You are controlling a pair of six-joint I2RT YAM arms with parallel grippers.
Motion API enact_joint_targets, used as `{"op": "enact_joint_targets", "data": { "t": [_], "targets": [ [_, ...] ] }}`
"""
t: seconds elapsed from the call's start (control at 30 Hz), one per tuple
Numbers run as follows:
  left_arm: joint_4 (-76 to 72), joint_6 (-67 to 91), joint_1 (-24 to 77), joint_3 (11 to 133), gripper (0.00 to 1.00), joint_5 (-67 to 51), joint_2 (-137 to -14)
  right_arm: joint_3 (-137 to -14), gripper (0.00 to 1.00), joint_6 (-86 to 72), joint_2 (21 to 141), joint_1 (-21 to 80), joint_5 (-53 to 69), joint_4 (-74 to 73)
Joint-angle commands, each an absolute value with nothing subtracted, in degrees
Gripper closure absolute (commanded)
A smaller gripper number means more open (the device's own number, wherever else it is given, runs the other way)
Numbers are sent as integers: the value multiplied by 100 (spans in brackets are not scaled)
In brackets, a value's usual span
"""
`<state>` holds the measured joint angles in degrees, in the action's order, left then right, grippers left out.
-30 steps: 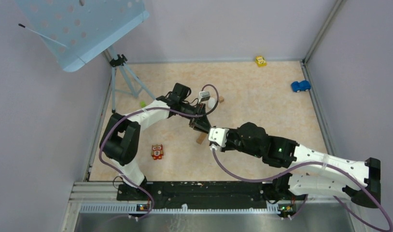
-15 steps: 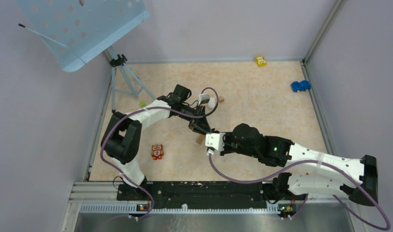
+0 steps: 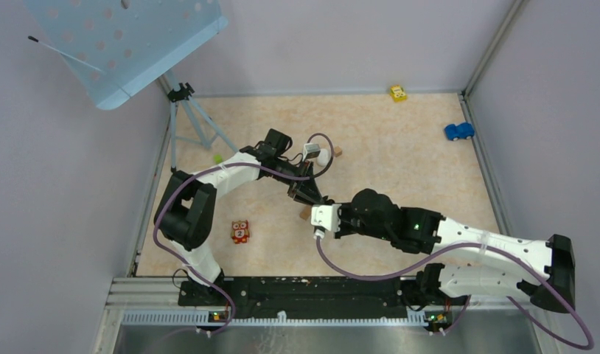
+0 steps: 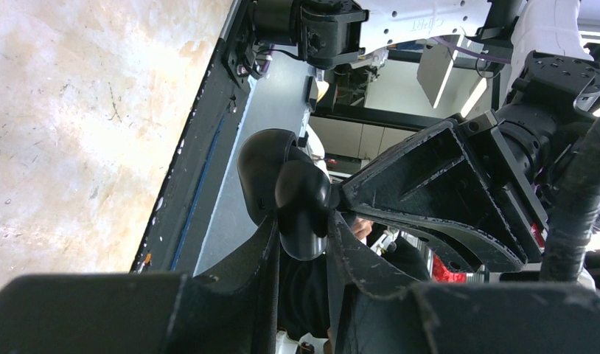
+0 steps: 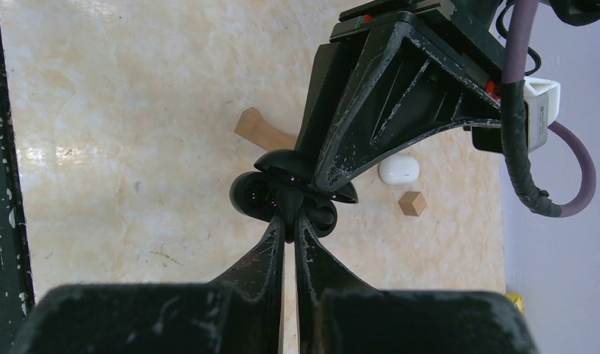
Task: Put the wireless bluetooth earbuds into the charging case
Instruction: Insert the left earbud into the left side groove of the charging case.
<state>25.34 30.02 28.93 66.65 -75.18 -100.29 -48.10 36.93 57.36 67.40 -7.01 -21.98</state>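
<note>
My left gripper [image 3: 309,194] is shut on a black charging case [image 5: 251,193], held above the table with its lid [image 5: 282,159] open. In the left wrist view the case [image 4: 301,210] sits between my fingers. My right gripper [image 5: 288,215] is shut on a small black earbud [image 5: 287,198] and presses it against the case's opening. In the top view the right gripper [image 3: 318,203] meets the left one at the table's middle. A white rounded case or bud [image 5: 399,169] lies on the table beyond; I cannot tell which.
Tan wooden blocks lie on the table, one small cube [image 5: 411,203] by the white piece and a longer one [image 5: 259,130] under the grippers. An owl toy [image 3: 240,231], yellow car [image 3: 398,93], blue car [image 3: 459,131] and tripod [image 3: 188,110] stand around.
My right arm has moved only a little, keeping its gripper at the case in the left gripper. The left gripper has shifted only slightly.
</note>
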Motion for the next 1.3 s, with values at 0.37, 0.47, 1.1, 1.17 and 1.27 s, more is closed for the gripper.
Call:
{"op": "enact_joint_targets", "data": {
  "t": [0.37, 0.47, 1.1, 1.17, 1.27],
  "targets": [
    [2698, 2734, 2882, 6731, 100, -7732, -9795, -4810, 100, 3961, 6004, 6798, -536, -2037],
    [2720, 2733, 2879, 6749, 100, -7734, -9791, -4853, 100, 4019, 6071, 6794, -439, -2247],
    [2716, 2725, 2880, 6715, 100, -7673, -9840, -4927, 82, 4175, 6163, 6800, -347, -2473],
    [2720, 2725, 2874, 6710, 100, -7671, -9844, -4926, 82, 4128, 6144, 6796, -314, -2417],
    [2716, 2716, 2879, 6718, 100, -7673, -9844, -4951, 81, 4098, 6145, 6800, -236, -2430]
  ]
}}
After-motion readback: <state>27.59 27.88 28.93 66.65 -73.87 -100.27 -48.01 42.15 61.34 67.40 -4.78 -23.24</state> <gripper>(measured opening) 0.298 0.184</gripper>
